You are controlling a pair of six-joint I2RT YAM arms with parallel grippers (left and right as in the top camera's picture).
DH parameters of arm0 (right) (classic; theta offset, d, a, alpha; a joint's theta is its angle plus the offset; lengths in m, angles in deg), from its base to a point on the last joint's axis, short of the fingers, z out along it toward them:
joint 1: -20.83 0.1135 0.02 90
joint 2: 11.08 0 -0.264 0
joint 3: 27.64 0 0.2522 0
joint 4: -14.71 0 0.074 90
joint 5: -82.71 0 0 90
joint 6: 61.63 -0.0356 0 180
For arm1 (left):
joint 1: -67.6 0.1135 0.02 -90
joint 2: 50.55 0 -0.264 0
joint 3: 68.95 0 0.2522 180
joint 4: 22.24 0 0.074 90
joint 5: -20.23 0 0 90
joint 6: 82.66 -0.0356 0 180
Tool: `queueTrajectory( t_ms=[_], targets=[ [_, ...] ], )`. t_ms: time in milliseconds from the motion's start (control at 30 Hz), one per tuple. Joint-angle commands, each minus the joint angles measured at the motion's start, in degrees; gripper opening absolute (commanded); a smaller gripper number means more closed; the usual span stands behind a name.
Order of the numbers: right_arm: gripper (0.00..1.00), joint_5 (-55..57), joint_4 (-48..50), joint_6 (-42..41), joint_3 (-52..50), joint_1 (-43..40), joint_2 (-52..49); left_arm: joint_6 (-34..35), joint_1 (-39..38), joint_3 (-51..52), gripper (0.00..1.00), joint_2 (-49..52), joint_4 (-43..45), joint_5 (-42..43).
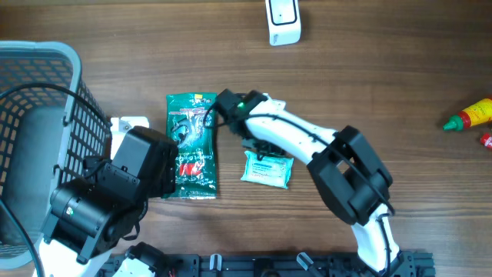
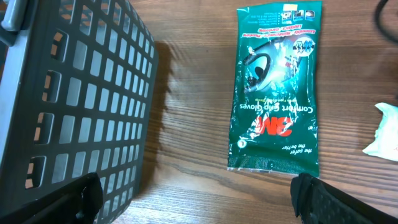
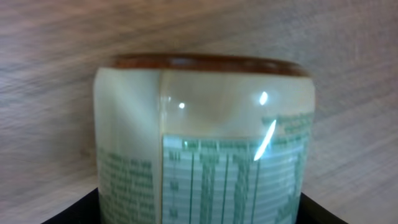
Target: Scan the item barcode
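Where the right arm (image 1: 307, 138) reaches from the near edge across the tabletop (image 1: 369, 69), right hand (image 1: 228, 104) sits low just behind the small pale packet (image 1: 191, 142), a finger on each side of a brown-lidded jar (image 3: 205, 143) on the wood; clamped or not, cannot tell. Left hand (image 2: 196, 190): fingers wide apart, poised over bare wood between basket (image 2: 74, 93) and glove packet.

Mock checkout in a robotics lab: a black robot arm (image 1: 115, 185) and a white-and-black robot arm (image 1: 300, 138) stood at a wood-grain table (image 1: 384, 61) laid out like a shop till. It held a grey plastic shopping basket (image 1: 46, 58), a white barcode scanner (image 1: 283, 19) and retail goods: a green glove packet (image 1: 192, 146), a small pale packet (image 1: 267, 169) and a red sauce bottle (image 1: 470, 115).
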Motion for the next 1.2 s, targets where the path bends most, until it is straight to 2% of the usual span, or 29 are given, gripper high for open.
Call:
queueTrajectory(
  t_ms=[0,67,167,300,400,533,633,733,867,933,967,1033,1167],
  targets=[
    [0.56,-12.57,-4.44,10.78,6.78,-6.08,1.81,0.98,0.48,0.15,1.00,-0.04,-0.02,0.09],
    [0.55,-22.53,-9.66,19.61,11.52,-11.34,3.58,0.98,0.48,0.15,1.00,-0.04,-0.02,0.09],
    [0.56,-28.37,-15.93,27.15,14.80,-16.81,4.07,0.98,0.48,0.15,1.00,-0.04,-0.02,0.09],
    [0.56,-32.39,-23.26,32.24,14.84,-23.32,3.98,0.96,0.48,0.15,1.00,-0.04,-0.02,0.09],
    [0.61,-34.60,-24.70,36.00,14.84,-27.19,3.98,0.98,0.48,0.15,1.00,-0.04,-0.02,0.09],
    [0.62,-38.62,-26.56,37.00,14.73,-28.28,3.96,0.98,0.48,0.15,1.00,-0.04,-0.02,0.09],
    [0.62,-45.81,-26.97,33.86,14.73,-28.28,3.96,0.98,0.48,0.15,1.00,-0.04,-0.02,0.09],
    [0.61,-54.10,-26.29,35.74,14.73,-28.28,3.96,0.98,0.48,0.15,1.00,-0.04,-0.02,0.09],
    [0.61,-56.57,-26.60,37.44,14.73,-28.28,3.96,0.98,0.48,0.15,1.00,-0.04,-0.02,0.09],
    [0.61,-67.91,-26.01,49.20,14.75,-28.28,3.96,0.98,0.48,0.15,1.00,-0.04,-0.02,0.09],
    [0.57,-74.69,-26.10,57.13,14.73,-28.28,3.96,0.98,0.48,0.15,1.00,-0.04,-0.02,0.09],
    [0.53,-81.26,-25.92,63.87,14.73,-28.28,3.96,0.98,0.48,0.15,1.00,-0.04,-0.02,0.09],
    [0.54,-89.53,-25.57,72.06,14.73,-28.15,3.96,0.98,0.48,0.15,1.00,-0.04,-0.02,0.09]
  ],
)
